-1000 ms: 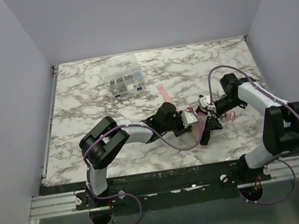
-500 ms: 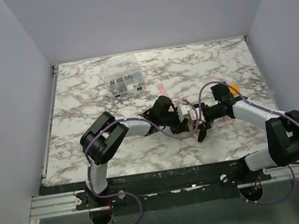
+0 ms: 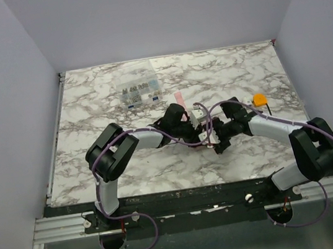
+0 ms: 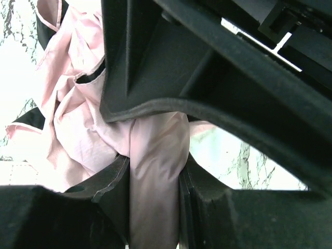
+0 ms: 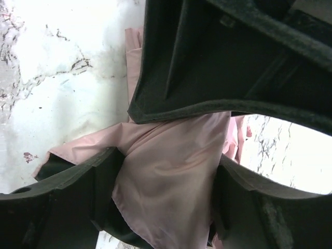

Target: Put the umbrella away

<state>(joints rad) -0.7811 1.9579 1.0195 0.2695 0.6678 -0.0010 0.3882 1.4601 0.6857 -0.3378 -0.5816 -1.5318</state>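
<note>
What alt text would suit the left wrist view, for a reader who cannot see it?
The left gripper pinches a fold of the pale pink umbrella between its black fingers. More crumpled fabric bunches to the left, over a white marble table; a large black part fills the upper frame.
</note>
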